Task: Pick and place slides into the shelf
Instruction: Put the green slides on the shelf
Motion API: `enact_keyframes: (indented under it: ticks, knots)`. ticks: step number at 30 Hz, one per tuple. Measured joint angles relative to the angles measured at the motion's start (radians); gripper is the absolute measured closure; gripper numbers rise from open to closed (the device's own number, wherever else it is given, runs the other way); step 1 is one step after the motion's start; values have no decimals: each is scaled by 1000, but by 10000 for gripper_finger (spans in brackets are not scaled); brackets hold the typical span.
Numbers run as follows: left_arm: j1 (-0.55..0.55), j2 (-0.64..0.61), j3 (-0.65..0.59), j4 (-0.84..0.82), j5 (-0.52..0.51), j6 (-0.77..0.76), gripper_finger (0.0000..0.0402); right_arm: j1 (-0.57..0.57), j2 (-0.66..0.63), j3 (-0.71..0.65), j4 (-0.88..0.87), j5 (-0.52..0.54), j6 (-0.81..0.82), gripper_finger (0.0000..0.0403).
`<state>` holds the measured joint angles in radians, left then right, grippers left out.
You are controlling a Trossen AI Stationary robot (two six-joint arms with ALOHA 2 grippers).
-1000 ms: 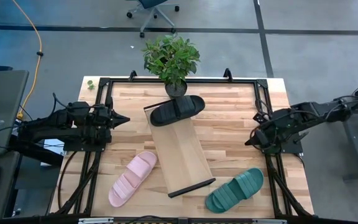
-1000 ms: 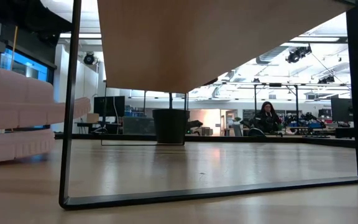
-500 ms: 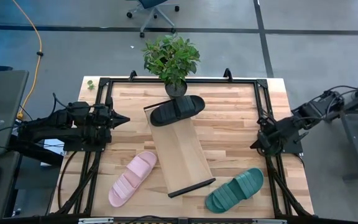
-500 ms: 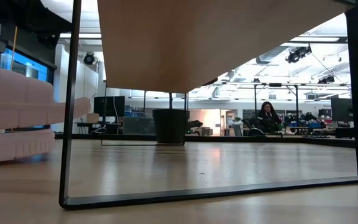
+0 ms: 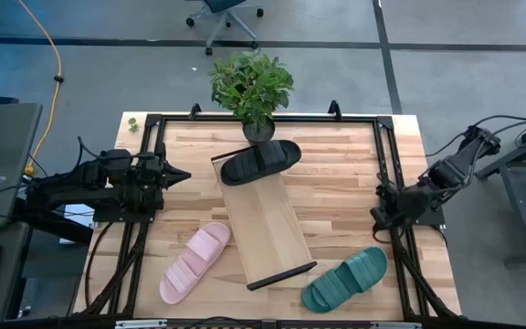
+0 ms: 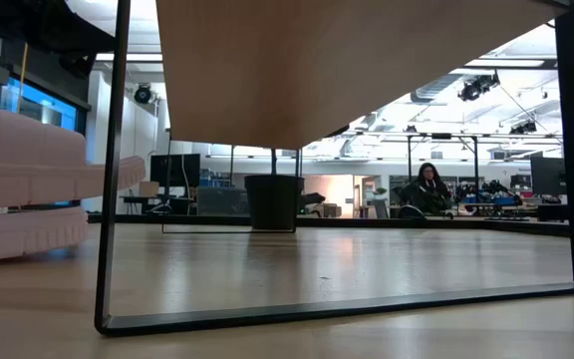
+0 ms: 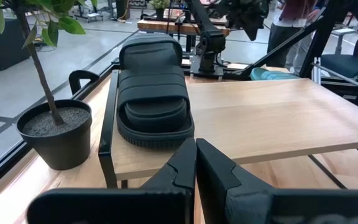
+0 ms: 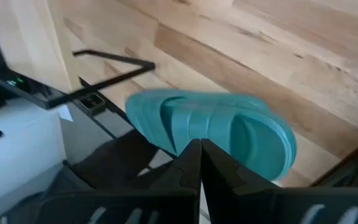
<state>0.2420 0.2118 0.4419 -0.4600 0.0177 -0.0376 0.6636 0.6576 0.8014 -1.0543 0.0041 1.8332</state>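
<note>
The black slide (image 5: 261, 161) lies on the far end of the light-wood shelf (image 5: 268, 228), also seen in the left wrist view (image 7: 154, 93). The pink slide (image 5: 195, 261) rests on the table left of the shelf, and shows in the low view (image 6: 18, 189). Near the table's right near corner lies the green slide (image 5: 345, 279). My left gripper (image 5: 183, 175) hovers shut by the left edge, pointing at the black slide. At the right edge my right gripper (image 5: 373, 216) is shut, aimed down at the green slide (image 8: 216, 127).
A potted plant (image 5: 252, 87) stands at the table's far edge, just behind the shelf's far end. Black frame rails (image 5: 393, 174) run along the table's sides. The shelf's black end bar (image 6: 113, 199) stands close in front of the low camera. Bare wood lies between shelf and right rail.
The right arm has swung in toward the table, and its gripper has moved a little toward the near edge, closer to the green slide. The left arm and the three slides have kept still.
</note>
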Motion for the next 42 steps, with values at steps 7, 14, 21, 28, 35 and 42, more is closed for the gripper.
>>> enact_keyframes:
  ticks: [7,14,21,28,35,42]
  knots:
    - [0,0,0,-15,-3,2,401,108,36,0,39,-21,25,365]
    - [0,0,0,-15,0,-1,401,248,38,0,65,129,126,265]
    - [0,0,0,-15,1,-18,401,368,77,0,105,234,188,248]
    - [0,0,0,-15,9,-23,401,527,140,0,135,392,316,256]
    - [0,0,0,-14,9,-23,401,626,205,0,165,522,393,256]
    - [0,0,0,-14,9,-50,401,627,188,-95,284,569,386,256]
